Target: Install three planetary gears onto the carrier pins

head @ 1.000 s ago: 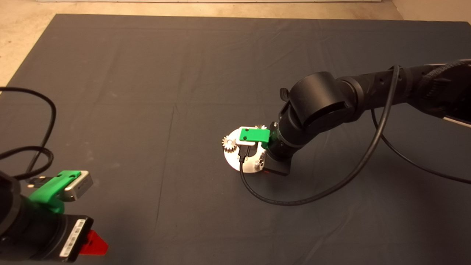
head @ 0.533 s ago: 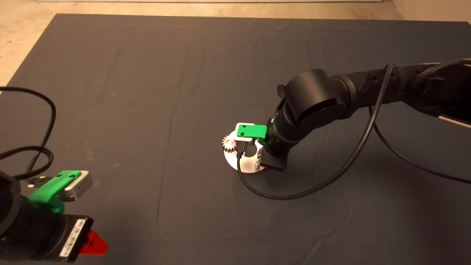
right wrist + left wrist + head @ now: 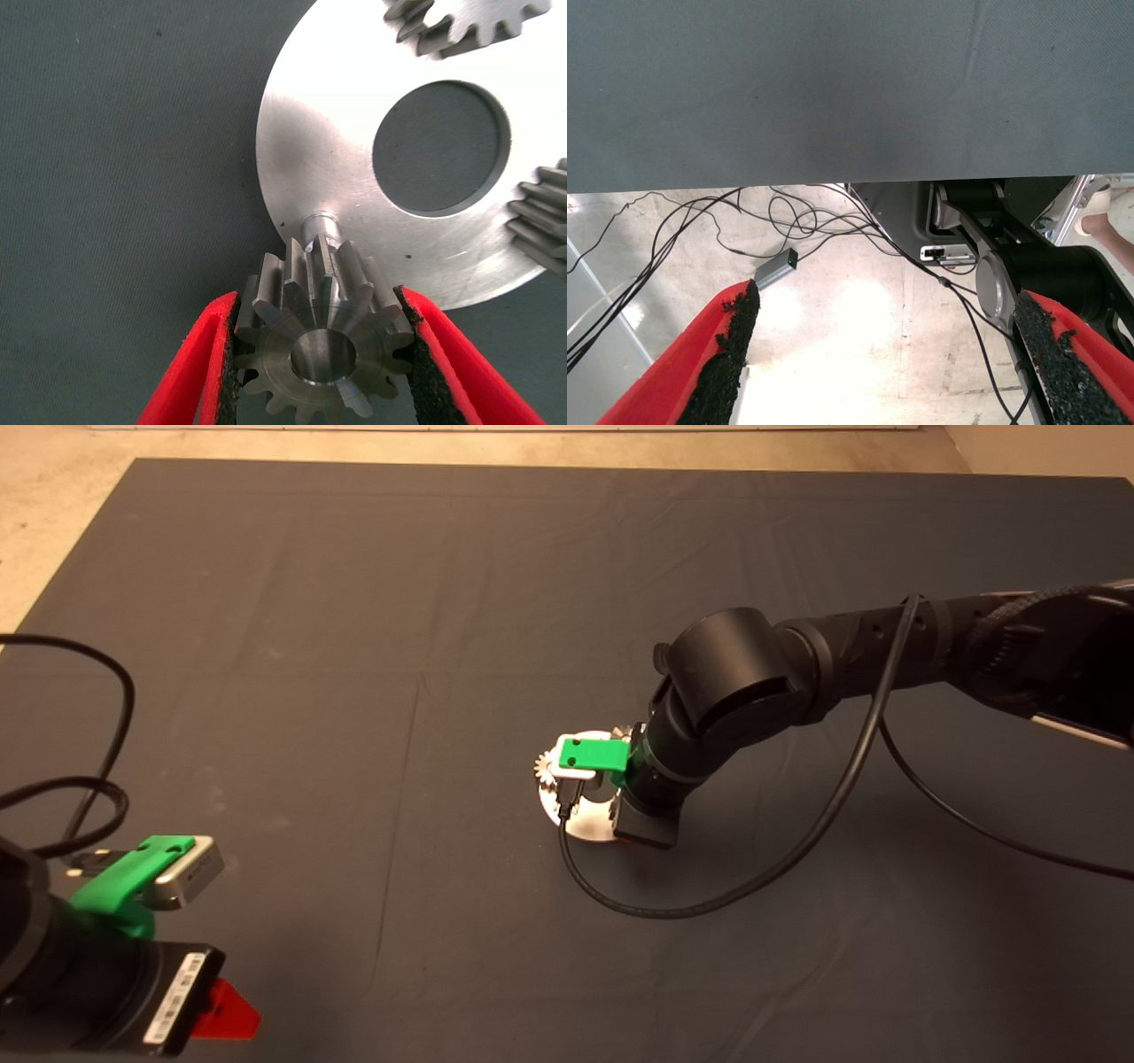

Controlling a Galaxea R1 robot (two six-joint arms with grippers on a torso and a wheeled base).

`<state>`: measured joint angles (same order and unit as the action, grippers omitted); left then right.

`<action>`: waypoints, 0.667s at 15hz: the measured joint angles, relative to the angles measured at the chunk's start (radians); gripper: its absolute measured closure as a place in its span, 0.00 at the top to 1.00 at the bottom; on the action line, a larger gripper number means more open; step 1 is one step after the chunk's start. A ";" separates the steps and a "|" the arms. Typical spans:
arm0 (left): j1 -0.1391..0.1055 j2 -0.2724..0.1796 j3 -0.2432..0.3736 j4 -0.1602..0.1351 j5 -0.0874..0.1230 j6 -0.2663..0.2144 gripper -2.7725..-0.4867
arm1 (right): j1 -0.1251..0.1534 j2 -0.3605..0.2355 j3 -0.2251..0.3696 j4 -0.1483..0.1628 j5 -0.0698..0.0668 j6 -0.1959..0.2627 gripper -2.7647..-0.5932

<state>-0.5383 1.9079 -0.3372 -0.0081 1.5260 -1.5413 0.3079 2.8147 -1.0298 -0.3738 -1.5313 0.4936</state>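
Gear [image 3: 323,341] first — a small toothed steel one, clamped between the black pads of the right gripper [image 3: 321,354], its centre bore facing the wrist camera. It hangs just above the one bare carrier pin [image 3: 316,225], a short silver peg standing near the rim of the silver disc [image 3: 328,150]; the gear's teeth overlap the pin's top in this view, and whether they touch cannot be told. Beyond the pin lies the disc's large centre hole [image 3: 440,146]. Two more gears sit on the disc around that hole — one [image 3: 465,25] on the side opposite the pin, another [image 3: 542,217] further round the rim.

From the head camera the disc [image 3: 586,825] rests on the dark tabletop [image 3: 354,646], largely covered by the right gripper [image 3: 620,815], with one seated gear [image 3: 542,766] peeking out at the disc's edge. The left gripper [image 3: 226,1010] is parked well away from the disc at the mat's lower left corner, its red fingers [image 3: 713,363] spread apart and holding nothing, over floor cables.
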 joint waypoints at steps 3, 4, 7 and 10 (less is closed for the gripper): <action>0.000 0.000 0.000 0.000 0.000 0.006 0.68 | -0.006 0.000 -0.009 0.000 0.000 0.000 0.22; 0.000 0.000 0.000 0.000 0.000 0.007 0.68 | -0.006 0.000 -0.011 0.000 0.000 -0.004 0.22; 0.000 -0.003 0.000 0.000 0.000 0.007 0.68 | -0.007 0.001 -0.028 -0.001 0.000 -0.019 0.22; 0.000 -0.011 0.000 -0.003 0.000 0.010 0.68 | -0.012 0.008 -0.044 -0.004 -0.002 -0.026 0.22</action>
<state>-0.5383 1.8964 -0.3372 -0.0109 1.5260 -1.5313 0.2962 2.8228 -1.0734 -0.3777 -1.5336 0.4679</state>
